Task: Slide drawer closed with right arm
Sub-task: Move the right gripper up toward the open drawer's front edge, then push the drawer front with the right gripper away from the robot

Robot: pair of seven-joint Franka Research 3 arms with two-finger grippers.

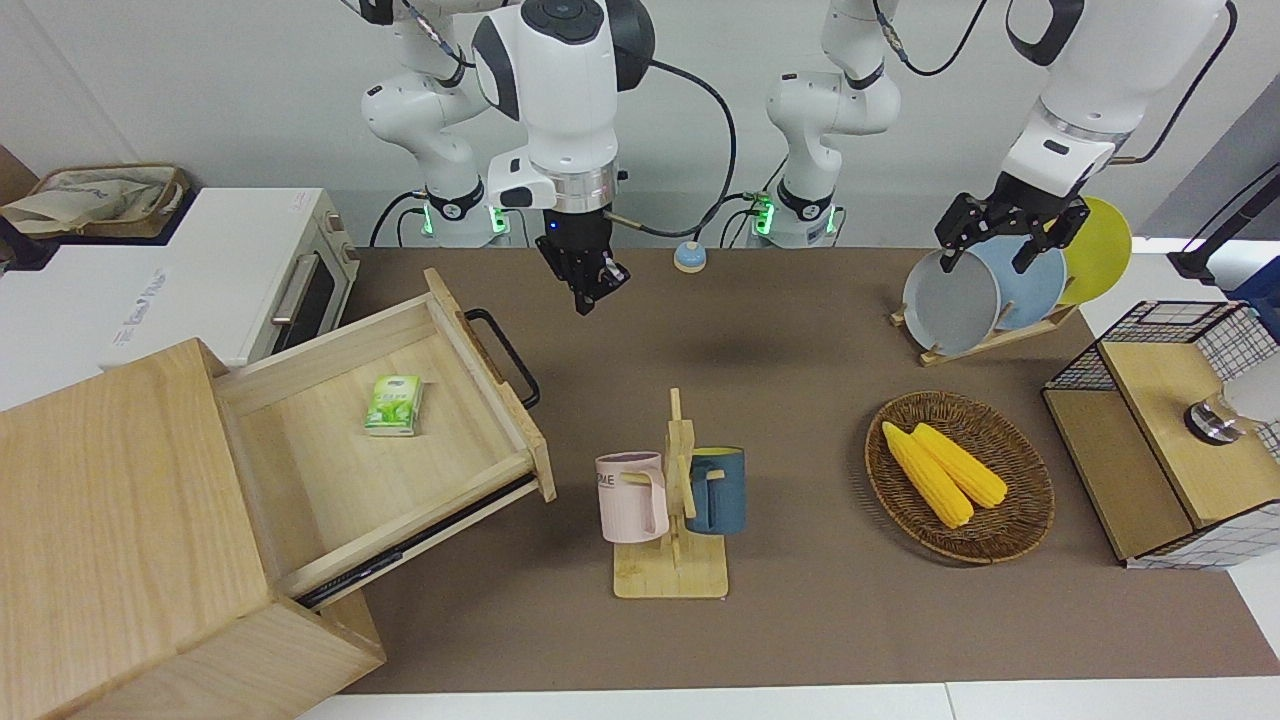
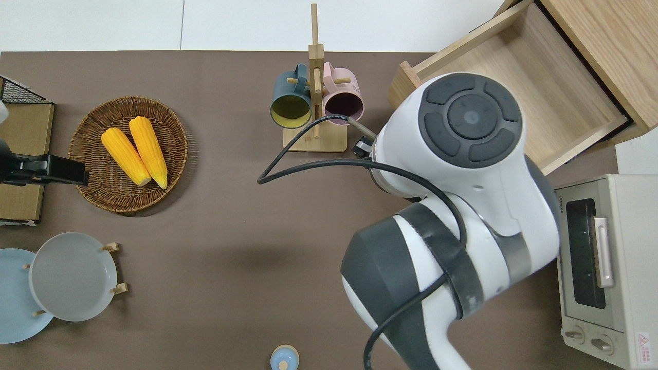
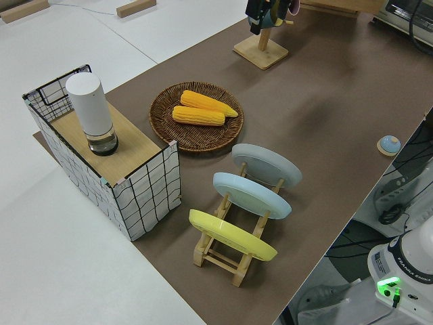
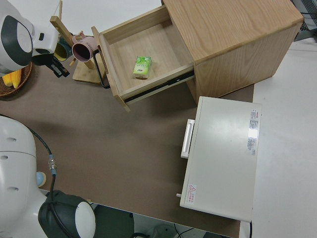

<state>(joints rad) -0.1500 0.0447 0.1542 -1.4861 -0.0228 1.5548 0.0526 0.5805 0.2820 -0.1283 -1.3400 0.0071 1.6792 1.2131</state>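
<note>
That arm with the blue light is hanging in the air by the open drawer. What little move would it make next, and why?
Probably lower and swing toward the black handle to meet the drawer front. The drawer stands pulled well out of the cabinet, a green packet inside, and the right gripper hangs over bare table, touching nothing. It must reach the front before it can push.

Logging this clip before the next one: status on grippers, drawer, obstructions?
Right gripper empty, up over bare table, clear of handle. Left arm parked. Drawer fully open, green packet inside. Nothing blocking its front.
</note>
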